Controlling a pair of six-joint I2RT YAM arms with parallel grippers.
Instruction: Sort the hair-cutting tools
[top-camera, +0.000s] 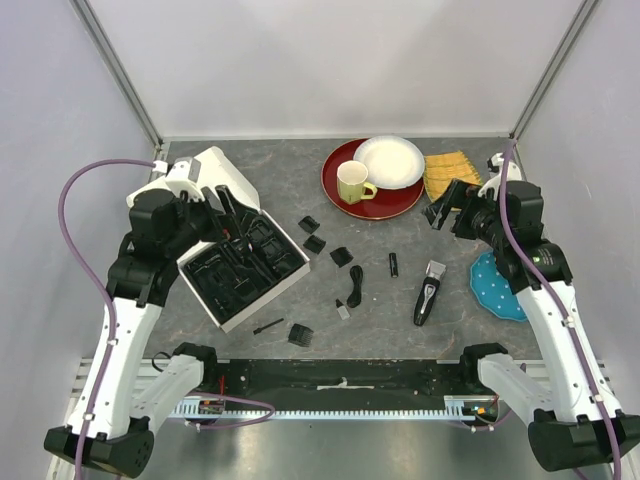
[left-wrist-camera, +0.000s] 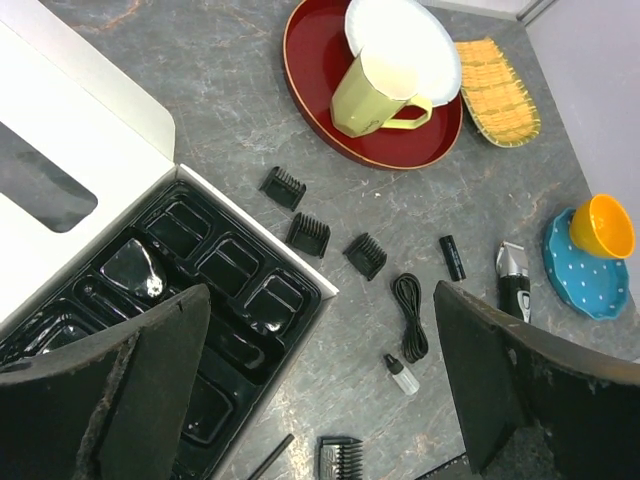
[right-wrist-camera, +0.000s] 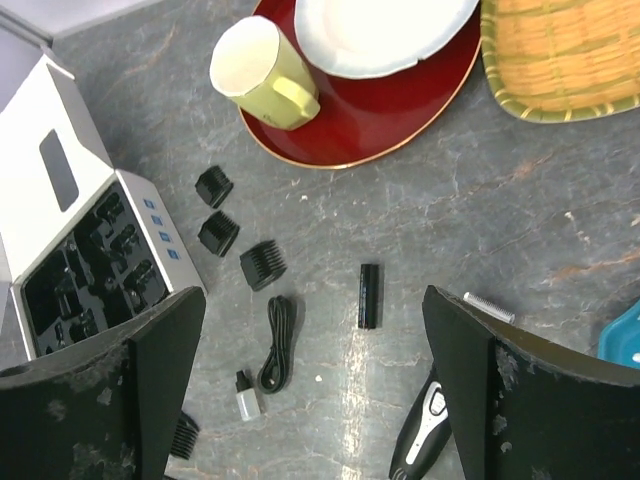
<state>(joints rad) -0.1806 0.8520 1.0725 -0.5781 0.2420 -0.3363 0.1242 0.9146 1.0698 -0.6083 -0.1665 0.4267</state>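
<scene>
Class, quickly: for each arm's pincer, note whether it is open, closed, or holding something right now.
Left pincer: open, holding nothing.
Right pincer: open, holding nothing.

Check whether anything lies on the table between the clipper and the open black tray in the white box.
Yes. The coiled cord and a small bottle lie on the table between the clipper and the tray, with a comb guard just beside that line. All of them lie flat, and nothing tall stands there.
</scene>
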